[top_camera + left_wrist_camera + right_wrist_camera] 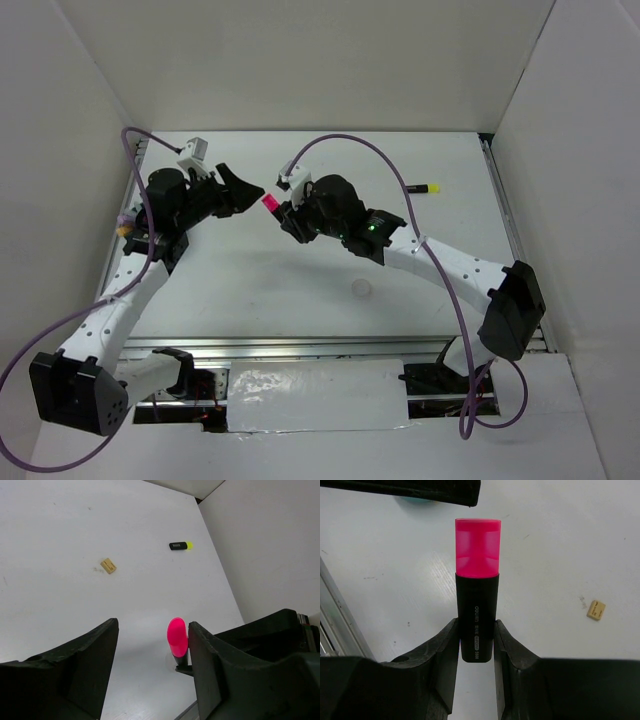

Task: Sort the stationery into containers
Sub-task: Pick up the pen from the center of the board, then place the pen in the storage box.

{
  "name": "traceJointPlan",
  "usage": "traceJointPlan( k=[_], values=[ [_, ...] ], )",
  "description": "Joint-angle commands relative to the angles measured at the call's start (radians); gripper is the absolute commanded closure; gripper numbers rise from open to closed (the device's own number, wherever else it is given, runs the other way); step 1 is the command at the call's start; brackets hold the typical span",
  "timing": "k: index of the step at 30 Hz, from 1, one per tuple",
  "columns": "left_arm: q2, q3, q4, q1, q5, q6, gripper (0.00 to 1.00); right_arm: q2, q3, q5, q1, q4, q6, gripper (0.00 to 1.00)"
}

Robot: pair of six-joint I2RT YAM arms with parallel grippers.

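Clamping the pink marker (476,550), your right gripper (476,630) holds its cap just in front of your left gripper's (152,625) parted jaws; black-yellow marker (180,545) lies near the far-right wall.

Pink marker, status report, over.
Right claw shut on pink marker. Left claw open, marker's cap just in front of its jaws, not gripped. Eraser and black-yellow marker lie on the table, clear of both.

marker (476,555): in right end effector (476,632) | eraser (596,610): lying on table (570,535)
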Motion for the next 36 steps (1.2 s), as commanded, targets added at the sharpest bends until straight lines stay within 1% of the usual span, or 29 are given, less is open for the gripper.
traceJointPlan(
  k=[1,3,6,10,11,14,16,17,19,21,22,23,24,25,26,27,28,29,30,31,32,33,34,35,36],
  values=[
    [0.025,0.033,0.072,-0.005,0.044,-0.045,0.33,-0.003,0.057,0.021,0.012,0.026,-0.006,1.00],
    [0.037,0.020,0.085,-0.003,0.075,-0.083,0.36,-0.001,0.057,0.023,0.012,0.027,-0.006,1.00],
    [0.043,-0.006,0.108,-0.003,0.101,-0.119,0.36,0.000,0.061,0.021,0.014,0.030,-0.004,1.00],
    [0.048,-0.035,0.177,-0.003,0.156,-0.159,0.37,0.003,0.064,0.015,0.017,0.030,-0.004,1.00],
    [0.049,-0.047,0.186,-0.005,0.185,-0.165,0.38,0.006,0.064,0.012,0.017,0.029,-0.004,1.00],
    [0.045,-0.064,0.192,-0.003,0.201,-0.163,0.42,0.014,0.069,0.010,0.020,0.027,-0.006,1.00],
    [0.043,-0.066,0.191,-0.003,0.204,-0.154,0.47,0.017,0.073,0.010,0.020,0.030,-0.003,1.00],
    [0.042,-0.069,0.189,-0.005,0.207,-0.153,0.51,0.022,0.078,0.007,0.020,0.029,-0.004,1.00],
    [0.040,-0.070,0.189,-0.005,0.204,-0.150,0.56,0.025,0.083,0.006,0.023,0.026,-0.004,1.00],
    [0.040,-0.066,0.189,-0.003,0.215,-0.140,0.68,0.029,0.090,-0.005,0.026,0.020,-0.009,1.00],
    [0.039,-0.058,0.185,-0.002,0.218,-0.133,0.79,0.032,0.095,-0.005,0.025,0.018,-0.009,0.97],
    [0.036,-0.052,0.171,0.001,0.222,-0.114,0.84,0.034,0.095,-0.008,0.028,0.013,-0.010,0.87],
    [0.036,-0.046,0.159,0.008,0.224,-0.104,0.90,0.032,0.095,-0.008,0.028,0.013,-0.012,0.82],
    [0.034,-0.024,0.139,0.029,0.225,-0.085,1.00,0.026,0.090,-0.005,0.028,0.010,-0.012,0.76],
    [0.034,-0.009,0.087,0.044,0.224,-0.047,1.00,0.022,0.086,-0.004,0.020,0.010,-0.009,0.53],
    [0.034,0.023,0.061,0.067,0.224,-0.032,1.00,0.011,0.083,-0.008,0.014,0.009,-0.006,0.43],
    [0.034,0.039,0.036,0.137,0.227,-0.013,1.00,0.002,0.074,-0.016,0.005,0.000,-0.003,0.38],
    [0.034,0.057,0.022,0.177,0.231,0.030,1.00,-0.004,0.069,-0.025,-0.024,-0.005,0.007,0.30],
    [0.042,0.129,-0.075,0.339,0.225,0.126,1.00,-0.030,0.052,-0.063,-0.061,-0.025,0.023,0.27],
    [0.042,0.129,-0.076,0.340,0.225,0.127,1.00,-0.031,0.052,-0.063,-0.081,-0.025,0.024,0.27],
    [0.057,0.187,-0.114,0.460,0.256,0.169,1.00,-0.047,0.049,-0.086,-0.099,-0.033,0.027,0.27],
    [0.065,0.215,-0.121,0.516,0.276,0.259,1.00,-0.053,0.038,-0.095,-0.118,-0.045,0.028,0.27],
    [0.075,0.255,-0.118,0.569,0.287,0.295,1.00,-0.060,0.029,-0.103,-0.153,-0.046,0.028,0.27],
    [0.103,0.273,-0.109,0.657,0.296,0.336,1.00,-0.073,0.011,-0.112,-0.164,-0.048,0.028,0.27],
    [0.120,0.290,-0.102,0.691,0.299,0.390,1.00,-0.076,0.001,-0.115,-0.176,-0.043,0.025,0.27]
  ],
)
